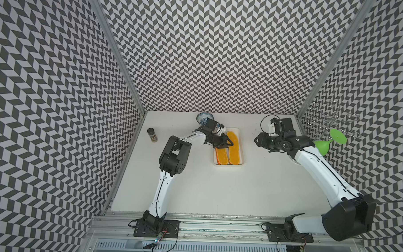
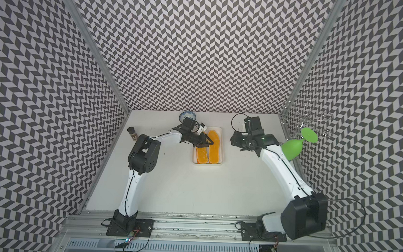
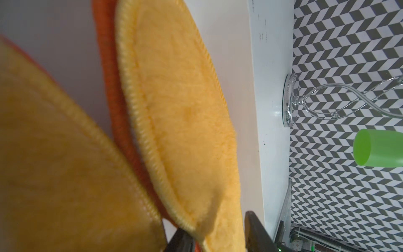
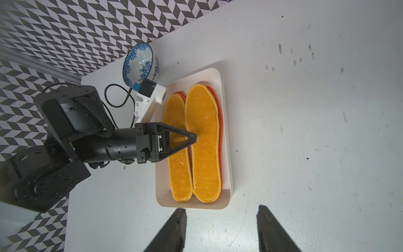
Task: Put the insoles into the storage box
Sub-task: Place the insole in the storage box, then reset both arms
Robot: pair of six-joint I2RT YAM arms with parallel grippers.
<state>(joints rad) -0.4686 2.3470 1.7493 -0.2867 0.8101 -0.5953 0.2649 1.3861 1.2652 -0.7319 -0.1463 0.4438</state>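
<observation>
Yellow fleece fills the view under my left gripper [image 4: 193,139]. Its fingers stand partly apart with the edge of the upper insole [image 4: 205,141] loose between them, not pinched. That insole lies flat in the storage box [image 4: 226,165] directly below the gripper, on top of an orange-edged insole [image 4: 220,122]. A second yellow insole [image 4: 178,172] lies just beside it, nearer my wrist. I see none outside the box, so I judge this to be the release of the last one. Next I should lift straight up so the pile does not snag. My left arm reaches forward, elbow high, forearm almost level, fingertips dipped onto the insole. My right gripper [image 4: 221,209] hangs wide and empty over the bare surface [image 4: 305,131], with the box just ahead of its fingers.
</observation>
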